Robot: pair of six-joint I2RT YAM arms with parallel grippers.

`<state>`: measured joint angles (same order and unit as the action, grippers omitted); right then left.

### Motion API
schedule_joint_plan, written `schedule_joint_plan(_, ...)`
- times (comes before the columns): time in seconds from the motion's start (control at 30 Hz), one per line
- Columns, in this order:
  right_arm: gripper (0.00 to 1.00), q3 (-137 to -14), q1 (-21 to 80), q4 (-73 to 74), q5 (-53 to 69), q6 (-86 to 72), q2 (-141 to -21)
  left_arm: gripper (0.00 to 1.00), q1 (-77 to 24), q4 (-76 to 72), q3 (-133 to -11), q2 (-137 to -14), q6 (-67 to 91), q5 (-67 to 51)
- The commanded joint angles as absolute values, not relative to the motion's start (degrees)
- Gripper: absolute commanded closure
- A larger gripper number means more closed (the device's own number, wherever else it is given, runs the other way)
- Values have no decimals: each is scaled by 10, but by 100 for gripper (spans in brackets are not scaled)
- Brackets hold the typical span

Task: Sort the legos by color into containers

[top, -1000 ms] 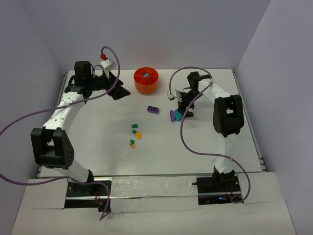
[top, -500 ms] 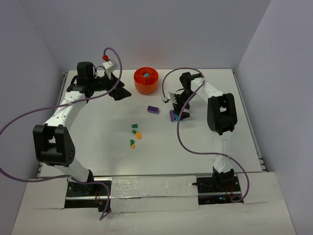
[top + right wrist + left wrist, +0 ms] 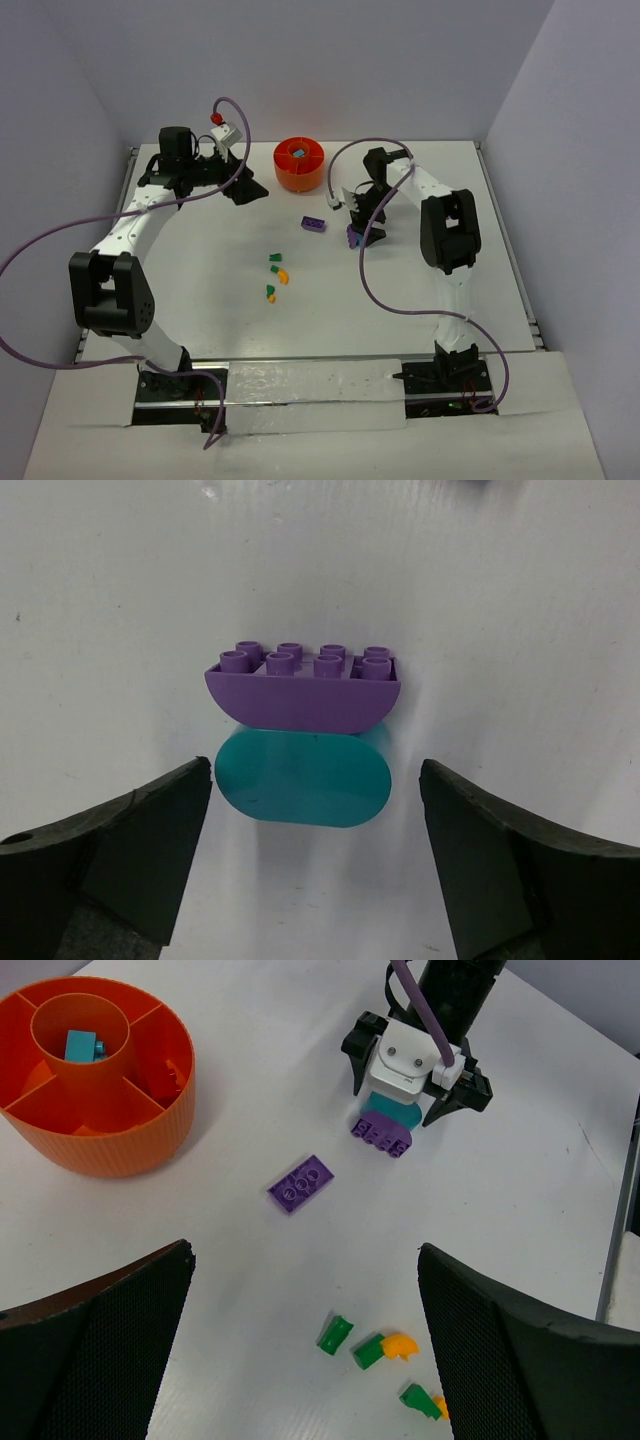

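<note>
Left gripper (image 3: pixel 303 1255): it is open wide and there is nothing between its fingers. It hangs above the table (image 3: pixel 200 300) at the far left, near the tub.
Right gripper (image 3: pixel 315 772): it is open and grips nothing. Its fingers (image 3: pixel 120 850) stand on either side of the rounded teal brick, with a gap on both sides.
Rounded teal brick (image 3: pixel 303 778): it lies on the table and touches the curved purple brick.
Curved purple brick (image 3: pixel 303 685): its studs are visible, and it is on the far side of the teal one in the right wrist view.
Flat purple brick (image 3: pixel 301 1183): it lies alone, hollow underside up, between the tub and this pair.
Small pieces (image 3: pixel 277 277): three green and two orange-yellow ones, close together near the middle of the table, well apart from the tub.
Orange tub (image 3: pixel 120 1150): it stands at the far side, between the two grippers. It has dividers around a central ring.
Teal-blue brick (image 3: pixel 80 1045): it lies inside the central ring of the tub.
</note>
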<state>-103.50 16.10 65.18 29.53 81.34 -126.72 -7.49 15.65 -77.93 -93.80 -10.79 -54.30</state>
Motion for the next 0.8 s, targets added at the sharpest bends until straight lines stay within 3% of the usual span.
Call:
schedule_joint_plan(0.0,12,-1045,174,641,290,793,-1264,1,-78,155,-806,-937,-118,-542)
schedule_joint_plan(0.43,20,-1033,187,638,278,784,-1261,1,-78,151,-811,-944,-116,-536)
schedule_joint_plan(0.63,19,-1034,195,637,254,753,-1258,1,-78,153,-809,-944,-118,-537)
schedule_joint_plan(0.77,25,-1024,194,631,223,747,-1258,1,-78,146,-807,-943,-113,-540)
